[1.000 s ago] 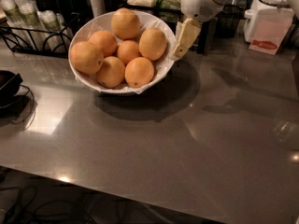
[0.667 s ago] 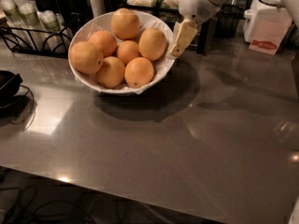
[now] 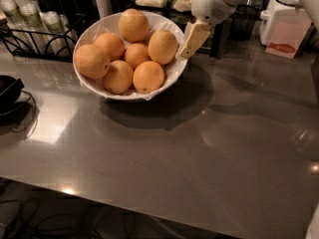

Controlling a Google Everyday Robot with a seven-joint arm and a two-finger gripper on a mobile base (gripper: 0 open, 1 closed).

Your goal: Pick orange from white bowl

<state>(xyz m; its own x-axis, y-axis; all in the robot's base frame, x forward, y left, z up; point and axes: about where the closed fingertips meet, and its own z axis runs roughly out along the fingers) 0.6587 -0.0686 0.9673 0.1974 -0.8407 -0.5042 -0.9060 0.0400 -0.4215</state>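
The white bowl [image 3: 89,36] with a crinkled paper liner stands at the back left of the grey table and holds several oranges. The orange [image 3: 162,46], large, egg-shaped and pale, lies at the bowl's right side. A rounder pale one [image 3: 134,25] lies at the back, and smaller deeper-orange ones fill the front and left. My gripper [image 3: 185,51] hangs from the white arm [image 3: 219,1] at the upper right. Its cream tip points down-left at the bowl's right rim, just right of the orange. It holds nothing that I can see.
A black wire rack [image 3: 30,39] with cups stands behind the bowl on the left. A black object with a cable [image 3: 7,91] lies at the left edge. A white and red carton [image 3: 284,36] stands at the back right. Dark containers line the back.
My gripper has shifted slightly left, closer to the bowl's right rim. The bowl and oranges have not moved.
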